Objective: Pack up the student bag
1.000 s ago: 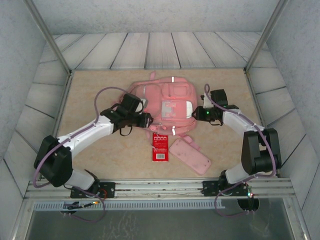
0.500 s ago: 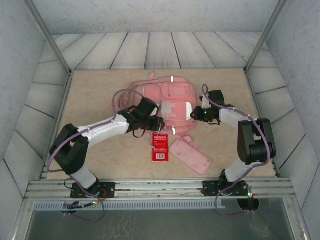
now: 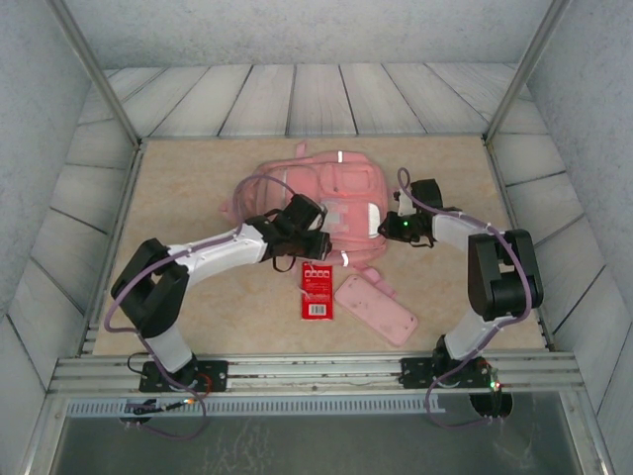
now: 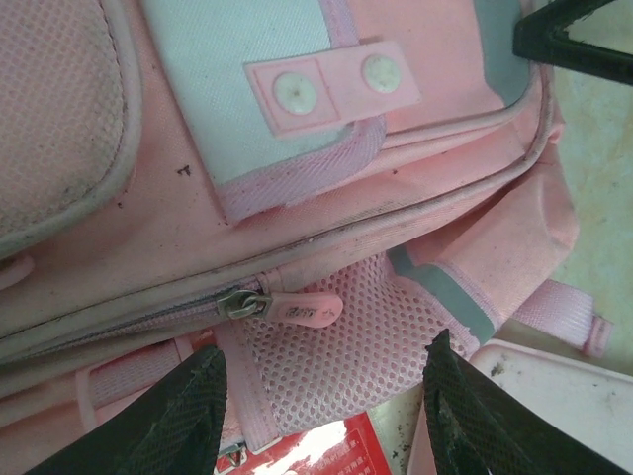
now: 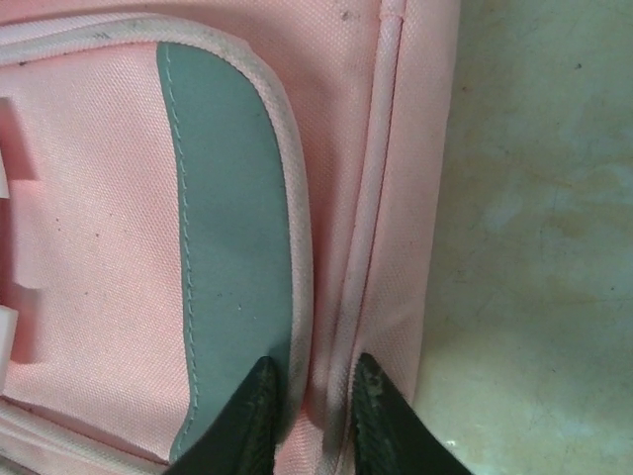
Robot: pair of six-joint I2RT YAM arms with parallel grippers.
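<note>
Top view: student bag (image 3: 326,193) lies flat at centre frame, on the upper half of the tan table (image 3: 198,178), front pockets facing up. A red packet (image 3: 316,290) and a pink pencil case (image 3: 376,309) lie just below it, the case tilted toward lower right.

Left gripper (image 3: 318,240) sits over the bag's lower edge, just above the red packet. In the left wrist view the left gripper (image 4: 326,346) is released, jaws standing wide with nothing between them but the mesh pocket (image 4: 336,371) beneath. The zip pull (image 4: 302,309) lies just above the gap, closer to the left-hand fingertip (not touched by either one).

Right gripper (image 3: 384,226) is at the bag's right edge. In the right wrist view the right gripper (image 5: 316,371) is clenched narrow on the bag's piped side seam (image 5: 371,198), which runs up the frame from between the fingertips. Grey strip (image 5: 232,228) to the left, bare table to the right.
</note>
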